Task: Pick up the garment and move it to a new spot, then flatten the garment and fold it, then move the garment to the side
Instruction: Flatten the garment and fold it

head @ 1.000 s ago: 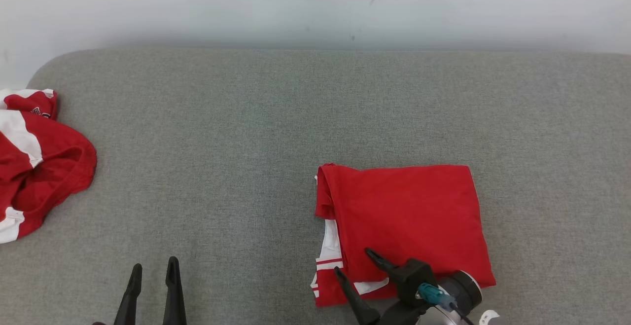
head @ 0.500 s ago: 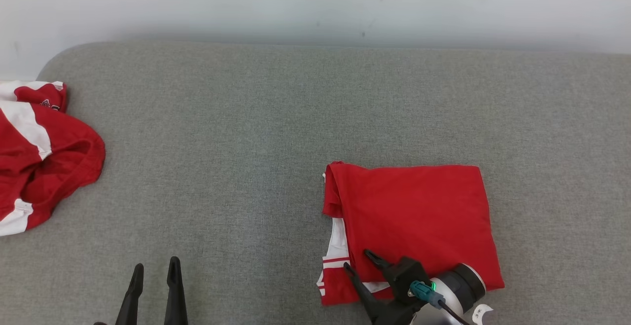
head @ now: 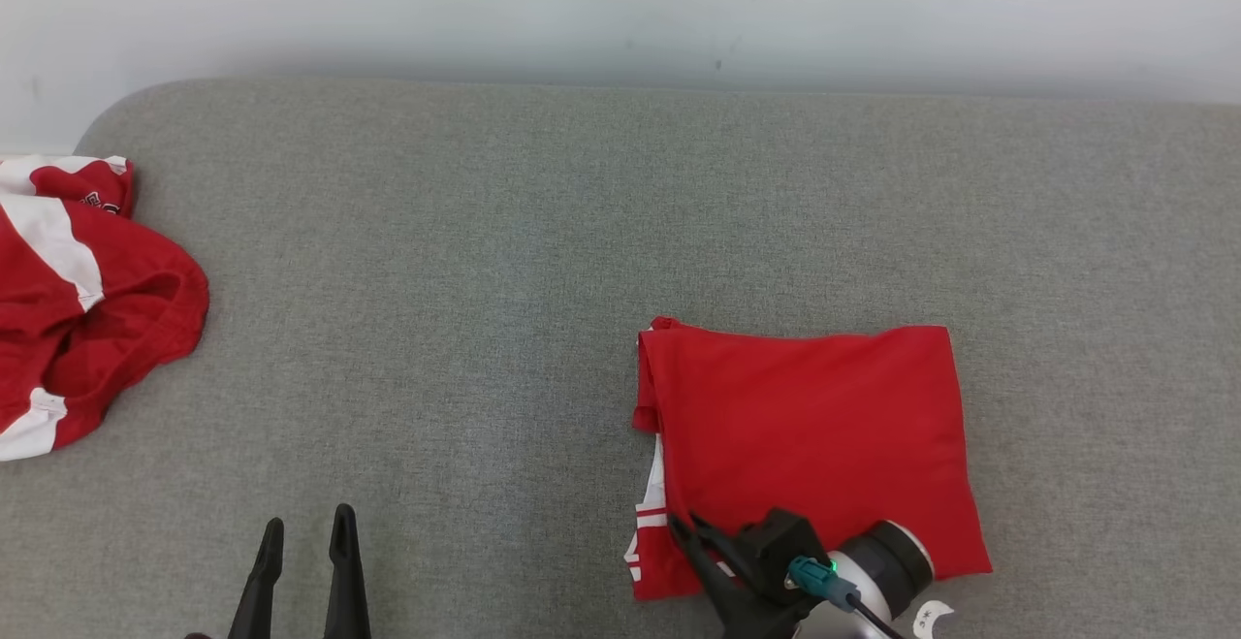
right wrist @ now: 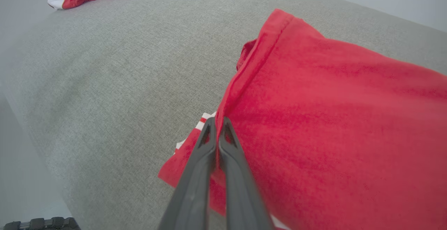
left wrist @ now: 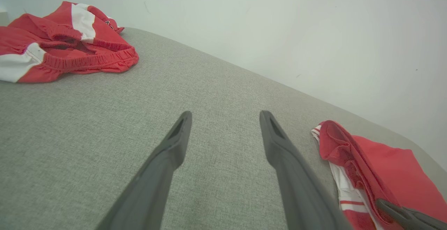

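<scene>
On the right half of the gray cushion, near its front edge, the garment lay folded as a flat red rectangle, with its long axis running from left to right. Its left side was the untidy one, where a rolled hem and some white striped cloth came out from under the top layer. The right gripper was at the front left corner of the garment. Its two fingers were pressed together on the edge of the top layer, so it seemed to hold a pinch of cloth. The rest of the garment spread away from the fingertips, to the right and to the back. The left gripper hovered well apart on the left, its fingers spread wide with nothing between them. A second garment lay crumpled at the far left end. I judged that carrying the garment aside belonged to the right arm, and that a one-corner hold could let the fold open.
</scene>
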{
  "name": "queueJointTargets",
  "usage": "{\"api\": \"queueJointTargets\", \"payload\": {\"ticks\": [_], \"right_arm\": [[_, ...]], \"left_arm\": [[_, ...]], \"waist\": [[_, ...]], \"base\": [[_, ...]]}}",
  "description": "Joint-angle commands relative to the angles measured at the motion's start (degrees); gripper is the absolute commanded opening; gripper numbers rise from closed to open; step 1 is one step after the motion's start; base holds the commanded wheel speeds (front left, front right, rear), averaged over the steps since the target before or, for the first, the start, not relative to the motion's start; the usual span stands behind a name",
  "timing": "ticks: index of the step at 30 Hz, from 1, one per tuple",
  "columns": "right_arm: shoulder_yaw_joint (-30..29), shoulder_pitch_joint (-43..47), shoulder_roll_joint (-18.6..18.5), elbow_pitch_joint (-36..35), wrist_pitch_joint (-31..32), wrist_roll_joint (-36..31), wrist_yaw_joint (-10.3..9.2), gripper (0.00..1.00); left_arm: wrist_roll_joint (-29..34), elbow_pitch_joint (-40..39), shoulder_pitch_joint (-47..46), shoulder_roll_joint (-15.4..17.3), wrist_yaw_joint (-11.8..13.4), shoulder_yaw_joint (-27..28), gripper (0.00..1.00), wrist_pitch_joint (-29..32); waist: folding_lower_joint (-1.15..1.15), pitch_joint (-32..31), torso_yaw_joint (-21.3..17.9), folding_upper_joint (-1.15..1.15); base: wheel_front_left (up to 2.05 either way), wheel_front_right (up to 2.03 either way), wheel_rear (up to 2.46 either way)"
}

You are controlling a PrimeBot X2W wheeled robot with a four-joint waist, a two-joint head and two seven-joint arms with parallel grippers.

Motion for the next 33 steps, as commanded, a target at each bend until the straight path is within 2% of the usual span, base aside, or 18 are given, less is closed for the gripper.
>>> {"api": "queueJointTargets", "payload": {"ticks": [1, 6, 7, 8, 9, 20, 24, 33], "right_arm": [[1.0, -0.19, 0.1, -0.16, 0.16, 1.05, -0.16, 0.0], [3.06, -0.87, 0.1, 0.53, 0.51, 3.03, -0.16, 0.0], [3.27, -1.06, 0.1, 0.64, 0.4, 3.15, -0.16, 0.13], [3.44, -1.19, 0.1, 0.67, 0.24, 3.32, -0.16, 0.81], [3.49, -1.29, 0.1, 0.75, -0.04, 3.73, -0.16, 1.0], [0.48, -1.38, 0.08, -2.26, -4.42, 7.81, -0.16, 1.0], [-4.36, 0.09, 0.04, -4.63, -8.17, 8.45, -0.16, 1.0], [-19.25, 3.95, 0.04, -4.83, -16.76, 4.29, -0.16, 1.0]], "left_arm": [[-0.02, 0.07, -0.18, -0.09, 0.06, 0.02, 1.0, -0.19], [-0.02, 0.22, -0.54, -0.16, 0.06, -0.09, 1.0, -0.19], [-0.04, 0.26, -0.6, -0.17, 0.06, -0.1, 1.0, -0.19], [-0.06, 0.27, -0.66, -0.17, 0.06, -0.08, 1.0, -0.18], [-0.07, 0.29, -0.72, -0.19, 0.06, -0.03, 1.0, -0.18], [0.2, 0.21, 0.18, -0.31, 0.06, 1.48, 1.0, -0.18], [0.53, 0.16, 0.87, -0.34, 0.06, 2.47, 1.0, -0.19], [1.08, 0.34, 2.75, -0.6, 0.06, 4.36, 1.0, -0.19]], "waist": [[0.0, -0.01, 0.02, 0.0], [0.0, 0.16, 0.21, 0.0], [0.0, 0.23, 0.25, 0.0], [0.0, 0.29, 0.27, 0.0], [0.0, 0.35, 0.28, 0.0], [0.0, -0.81, -1.8, 0.0], [0.0, -2.27, -3.5, 0.0], [0.0, -6.19, -7.32, 0.0]], "base": [[0.0, 0.0, 0.0], [0.0, 0.0, 0.0], [0.0, 0.0, 0.0], [0.0, 0.0, 0.0], [0.0, 0.0, 0.0], [0.0, 0.0, 0.0], [0.0, 0.0, 0.0], [0.0, 0.0, 0.0]]}}
